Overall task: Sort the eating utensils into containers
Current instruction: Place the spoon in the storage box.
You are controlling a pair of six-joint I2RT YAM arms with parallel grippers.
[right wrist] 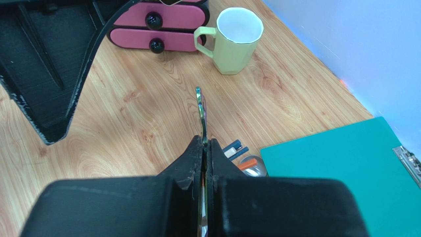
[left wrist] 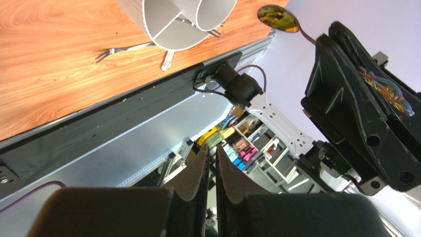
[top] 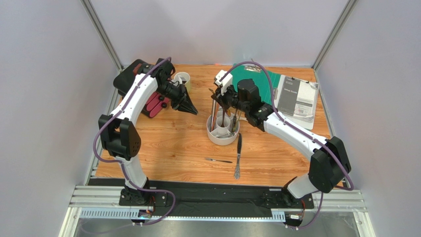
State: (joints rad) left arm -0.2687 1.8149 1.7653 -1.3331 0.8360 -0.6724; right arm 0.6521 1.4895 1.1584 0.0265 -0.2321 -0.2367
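While a small fork and a longer silver piece lie loose on the worktop, the overhead view lists:
- right gripper, arm stretched out and up, hanging at the far side of the white holder;
- left gripper, elbow bent, pointing toward it.

Left wrist view: jaws all but pressed together, on nothing. The bowl of a gold spoon juts from the right jaws.

Right wrist view: jaws pinching its thin shank, seen edge-on.

Likely light, stiff, slick metal; best taken mid-handle.
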